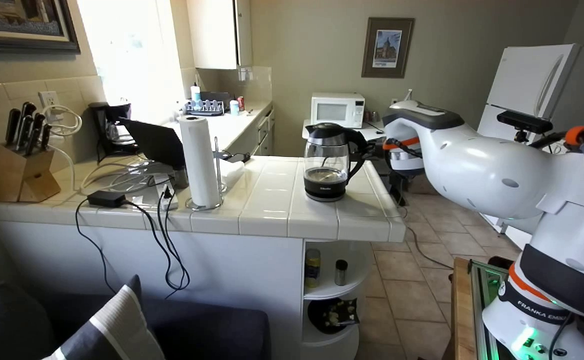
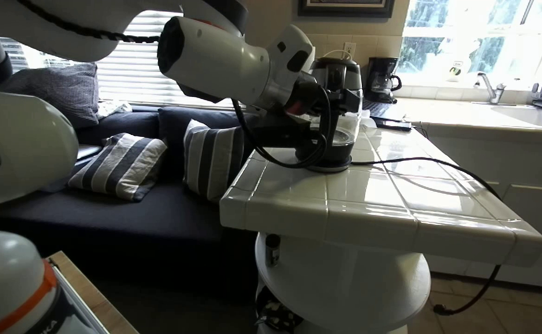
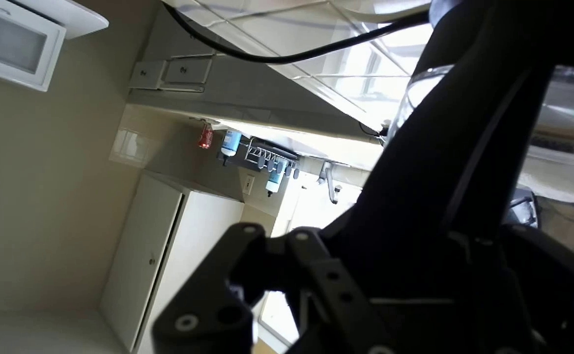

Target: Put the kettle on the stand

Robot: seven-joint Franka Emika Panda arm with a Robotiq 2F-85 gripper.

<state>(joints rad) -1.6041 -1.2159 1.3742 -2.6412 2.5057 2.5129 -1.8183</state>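
Trailing cord (image 2: 419,158) beside kettle (image 1: 325,162), paper-towel roll (image 1: 200,162) nearby

Blown-out window (image 1: 134,55), glare on tiles (image 2: 366,185), shadowed cabinets (image 2: 540,218)

Knife block (image 1: 24,175), paper-towel roll (image 1: 200,162) (upright).

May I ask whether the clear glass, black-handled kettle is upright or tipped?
Upright: the clear glass kettle has its black lid directly above its dark bottom band.
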